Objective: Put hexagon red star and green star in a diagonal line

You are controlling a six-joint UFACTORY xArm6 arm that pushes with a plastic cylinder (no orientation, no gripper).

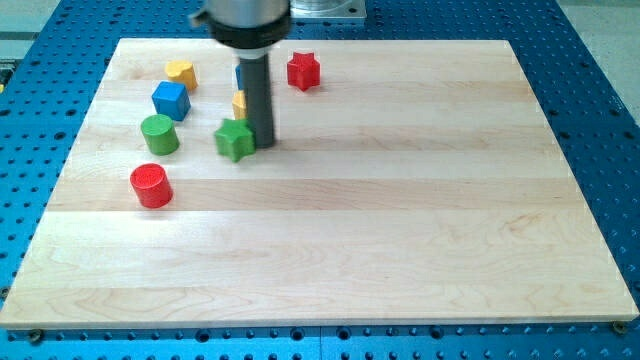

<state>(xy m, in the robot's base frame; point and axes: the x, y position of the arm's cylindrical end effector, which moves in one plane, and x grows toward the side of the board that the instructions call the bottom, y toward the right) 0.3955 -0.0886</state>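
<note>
Green star (235,139) sits just left of my tip (264,141), touching or nearly so; the arm carries a plain rod and no claw, so nothing can spread or pinch. Farther back, a yellow block (239,102) is half hidden behind the rod. Red star (303,71) lies toward the back, a little right of the rod. Yellow heart (180,72) is at the back left. No diagonal yet on the bench (400,230); most work seems left.

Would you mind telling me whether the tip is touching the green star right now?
Cannot tell. In the camera view my tip sits right at the green star's right edge with no visible gap, but one view cannot confirm actual contact.
</note>
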